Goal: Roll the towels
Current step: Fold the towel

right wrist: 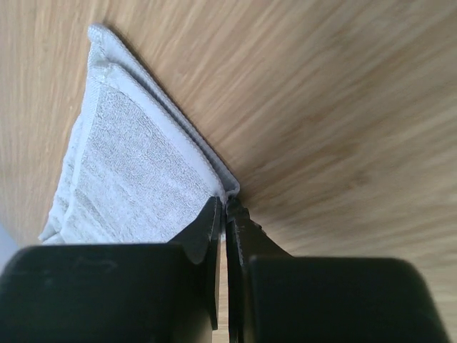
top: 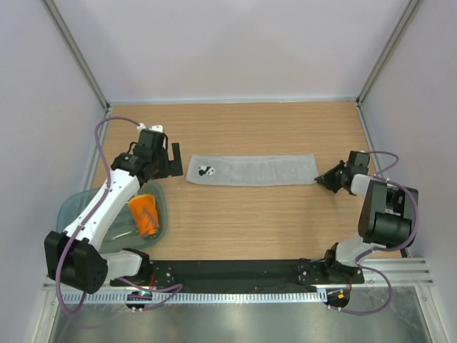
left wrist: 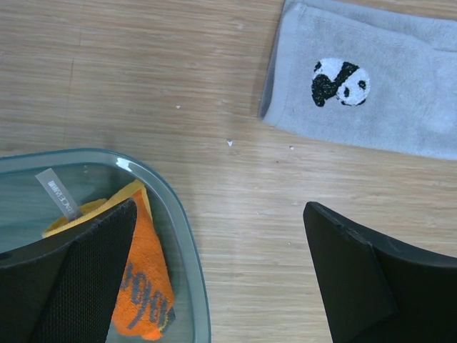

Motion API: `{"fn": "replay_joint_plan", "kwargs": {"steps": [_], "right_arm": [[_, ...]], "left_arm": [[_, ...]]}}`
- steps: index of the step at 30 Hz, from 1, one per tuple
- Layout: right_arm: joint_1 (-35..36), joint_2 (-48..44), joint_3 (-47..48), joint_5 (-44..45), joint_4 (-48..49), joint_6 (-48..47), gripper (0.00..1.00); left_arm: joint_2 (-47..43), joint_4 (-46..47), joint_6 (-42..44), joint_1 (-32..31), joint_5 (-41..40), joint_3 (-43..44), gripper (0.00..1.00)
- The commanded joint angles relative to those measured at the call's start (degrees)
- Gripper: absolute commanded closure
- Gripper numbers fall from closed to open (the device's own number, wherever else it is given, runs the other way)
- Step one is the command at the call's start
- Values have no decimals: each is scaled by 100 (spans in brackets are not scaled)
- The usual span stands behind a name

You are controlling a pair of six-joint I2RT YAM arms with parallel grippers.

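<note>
The right claw [right wrist: 227,214] is clenched. Its two black fingertips meet on a corner of the grey towel [right wrist: 136,179] at its right end, and the hemmed edge appears pinched between them. The grey towel lies flat on the wood-grain desk [top: 250,229] as a long narrow strip, folded lengthwise into at least two layers. A black-and-white panda emblem [left wrist: 340,82] marks its left end.

The left claw [left wrist: 220,214] is released, jaws spread wide, just left of that end and touching nothing. The orange towel [left wrist: 146,286] lies rolled up in the translucent teal tub [left wrist: 178,214], left of the grey towel and nearer the arm bases.

Handling, as judged:
- Both towels are likely light, limp terry with no stiffness.
- The looped pile should grip itself once rolled.
- A corner pinch may lift one layer only. A hold across the end hem, through all layers, would probably be firmer.
</note>
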Motion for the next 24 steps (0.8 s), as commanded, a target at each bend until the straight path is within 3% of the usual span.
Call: {"fn": "replay_joint_plan", "kwargs": {"steps": [1, 6, 12, 24], "right_arm": [[-237, -449, 315, 523, -701, -365, 99], [-308, -1257, 921, 1041, -1562, -673, 99], [113, -1724, 1746, 937, -1967, -875, 99], [3160, -1127, 3127, 1304, -1845, -1087, 99]], "left_arm": [[-251, 315, -82, 0, 181, -122, 0], [-260, 350, -64, 0, 182, -104, 0], [-277, 315, -47, 0, 130, -69, 0], [-330, 183, -29, 0, -90, -16, 0]]}}
